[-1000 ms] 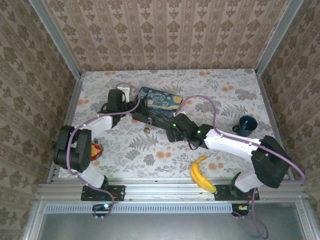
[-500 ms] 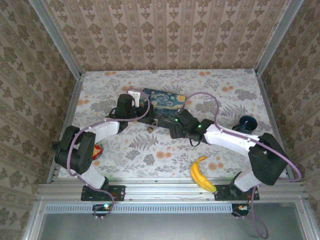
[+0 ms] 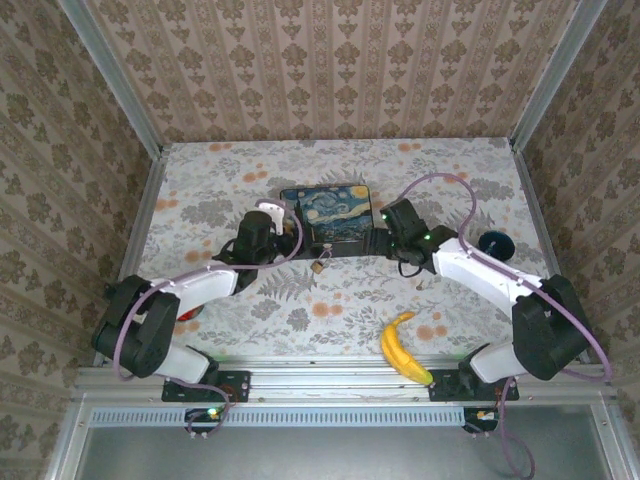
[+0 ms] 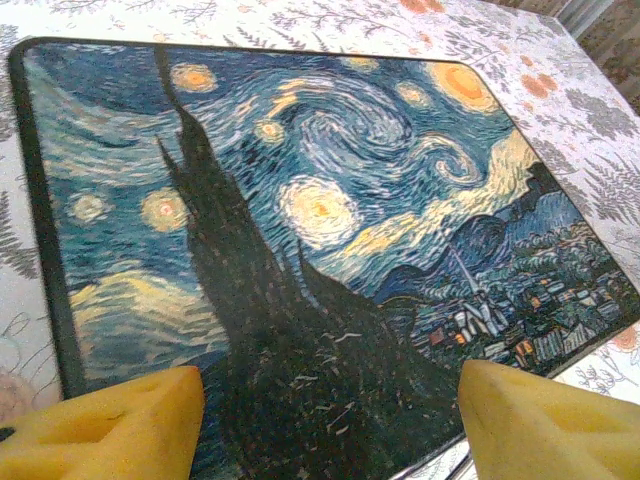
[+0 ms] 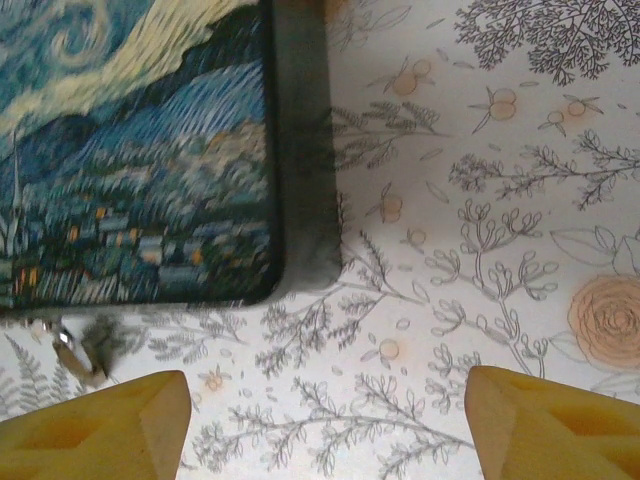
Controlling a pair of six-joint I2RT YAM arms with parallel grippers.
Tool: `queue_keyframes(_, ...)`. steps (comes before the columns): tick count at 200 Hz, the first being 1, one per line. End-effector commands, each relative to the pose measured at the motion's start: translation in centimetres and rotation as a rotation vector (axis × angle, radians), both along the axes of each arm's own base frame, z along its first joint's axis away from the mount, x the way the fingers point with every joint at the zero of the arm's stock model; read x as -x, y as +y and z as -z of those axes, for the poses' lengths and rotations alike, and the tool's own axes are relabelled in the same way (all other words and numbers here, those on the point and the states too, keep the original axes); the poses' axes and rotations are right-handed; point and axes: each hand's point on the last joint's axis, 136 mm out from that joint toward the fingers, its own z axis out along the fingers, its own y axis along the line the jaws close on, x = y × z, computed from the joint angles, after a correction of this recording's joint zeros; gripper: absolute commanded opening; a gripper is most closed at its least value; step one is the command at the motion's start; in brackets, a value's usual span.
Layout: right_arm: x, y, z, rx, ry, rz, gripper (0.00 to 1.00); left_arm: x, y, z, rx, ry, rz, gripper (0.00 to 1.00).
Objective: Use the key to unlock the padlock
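Patterned table (image 3: 420,170) is seen from above, with a small red object (image 3: 190,318) lying at its left edge, partly hidden by the left arm. The left gripper (image 4: 330,400) is held low at the left end of the painted box (image 3: 325,212). Its yellow fingertips (image 4: 110,425) are spread well apart, and nothing is pinched between them. The starry-night lid is seen beyond them in the left wrist view; whether they touch it cannot be told.

The box is set flat near the middle of the table. The padlock (image 3: 316,266) is found on the cloth just in front of the box's near edge, between the two grippers and held by neither. In the right wrist view it appears blurred beside the box's near edge (image 5: 85,350); whether it hangs from the box cannot be told.

The right gripper (image 5: 325,410) is placed by the right end of the box, above bare cloth, with its fingers likewise set wide and nothing gripped. A banana (image 3: 403,345) is laid near the table's front edge, and a dark blue cup (image 3: 492,248) is stood well to the right.
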Motion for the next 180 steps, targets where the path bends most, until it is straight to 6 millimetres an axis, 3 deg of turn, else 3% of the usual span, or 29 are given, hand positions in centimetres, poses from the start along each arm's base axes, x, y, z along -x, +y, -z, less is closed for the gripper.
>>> queue_keyframes(1, -2.0, 1.6, -0.8, -0.111, -0.006, -0.018, 0.72, 0.6, 1.1, 0.6, -0.006, 0.039, -0.057, 0.68)
queue_keyframes(72, -5.3, 5.4, 2.1, -0.189, 0.064, -0.102, 0.65, 1.7, 1.3, 1.2, 0.055, 0.067, -0.112, 0.63)
queue_keyframes(140, -9.0, 9.8, 1.6, -0.299, 0.058, -0.185, 0.58, 1.4, 1.3, 1.0, 0.089, 0.064, -0.149, 0.60)
queue_keyframes(180, -10.7, 11.1, 1.4, -0.318, 0.059, -0.202, 0.58, 0.6, 1.2, 0.6, 0.073, 0.051, -0.162, 0.60)
